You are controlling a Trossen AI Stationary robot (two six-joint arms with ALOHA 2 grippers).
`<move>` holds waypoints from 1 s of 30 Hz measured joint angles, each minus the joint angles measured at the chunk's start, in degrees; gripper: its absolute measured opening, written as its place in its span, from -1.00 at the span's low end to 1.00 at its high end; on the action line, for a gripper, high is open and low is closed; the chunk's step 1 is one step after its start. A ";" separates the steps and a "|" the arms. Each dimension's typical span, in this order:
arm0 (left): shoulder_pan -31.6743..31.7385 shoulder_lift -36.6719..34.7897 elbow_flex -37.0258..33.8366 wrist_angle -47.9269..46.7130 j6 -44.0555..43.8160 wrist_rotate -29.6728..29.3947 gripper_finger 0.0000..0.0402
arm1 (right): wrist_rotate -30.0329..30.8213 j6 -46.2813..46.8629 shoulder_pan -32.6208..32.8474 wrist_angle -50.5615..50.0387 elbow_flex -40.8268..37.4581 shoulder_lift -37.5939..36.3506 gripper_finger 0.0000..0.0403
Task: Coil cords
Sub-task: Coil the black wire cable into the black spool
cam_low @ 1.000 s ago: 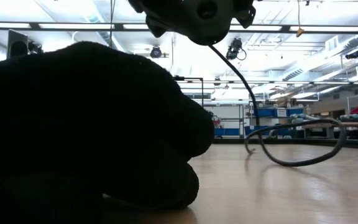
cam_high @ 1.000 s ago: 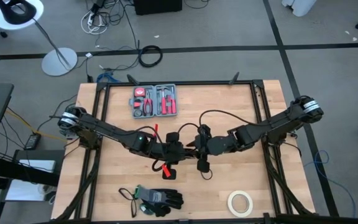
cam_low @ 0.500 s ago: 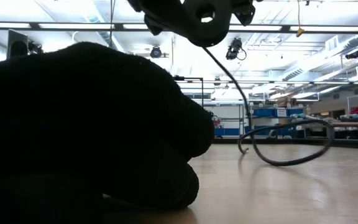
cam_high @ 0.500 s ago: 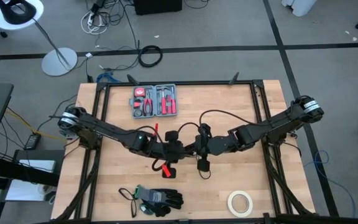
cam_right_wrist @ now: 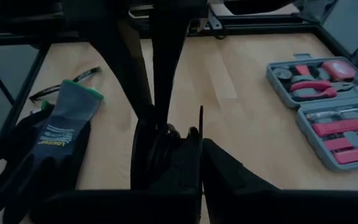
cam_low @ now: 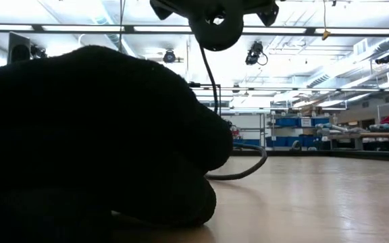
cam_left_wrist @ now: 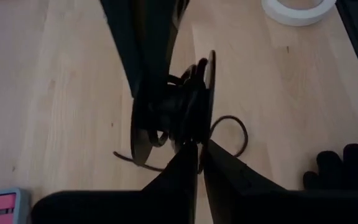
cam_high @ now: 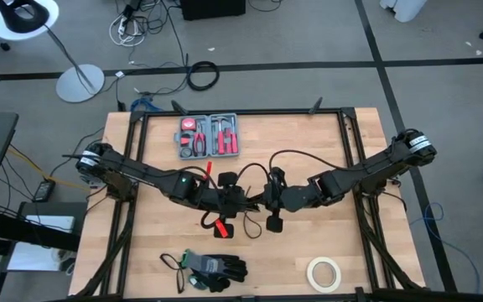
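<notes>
My right hand (cam_high: 263, 199) (cam_right_wrist: 201, 148) is clenched on the one thin black cord (cam_high: 285, 154) (cam_left_wrist: 179, 109) (cam_right_wrist: 160, 146), pinching the small loose coil it is wound into, out on the middle of the counter (cam_high: 158, 159) just in front of the tool case (cam_high: 209, 135) (cam_right_wrist: 328, 106). My left hand (cam_high: 240, 201) (cam_left_wrist: 197, 148) meets it tip to tip from the other side, right against the same coil; whether it is gripping I cannot tell. The coil is loose and uneven and is held above the wood. One loose length arcs up from the coil toward the case's right end, and another lies curled on the counter (cam_low: 248, 169). The case is one open grey moulded tray holding several red-handled tools in recesses. Well beyond my hands from the case, at the counter's front edge, lies one pair of black knit gloves (cam_high: 216, 268) (cam_right_wrist: 48, 137) (cam_left_wrist: 344, 168) (cam_low: 93, 135) with grey backs and green-edged cuffs; white lettering runs along one cuff, but I cannot read it surely. Farther right of the gloves, well apart from the case, lies one flat roll of white tape (cam_high: 311, 272) (cam_left_wrist: 291, 17). The counter is pale, smooth wood planking.
</notes>
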 joint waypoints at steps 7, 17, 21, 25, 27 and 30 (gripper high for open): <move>-0.28 -2.04 0.15 -0.37 0.02 -0.42 -0.86 | 3.15 -0.50 1.36 -0.66 0.00 -0.42 -1.00; -2.13 -6.01 0.20 1.10 0.58 -3.96 -0.87 | 2.64 1.22 1.96 1.23 -5.46 -4.09 -1.00; -4.22 -6.37 0.08 6.71 3.65 -5.42 -0.88 | 2.60 2.73 2.27 8.01 -12.38 -7.07 -1.00; -6.19 -6.51 -2.59 18.31 6.65 -4.37 -0.89 | 2.64 2.77 3.04 18.55 -20.62 -10.20 -1.00; -6.77 -6.47 -5.69 24.81 7.76 -2.75 -0.90 | 2.11 0.90 3.69 26.03 -25.21 -11.96 -1.00; -7.03 -6.40 -11.74 36.43 7.74 0.50 -0.90 | 1.77 -1.37 4.51 38.95 -32.35 -13.58 -1.00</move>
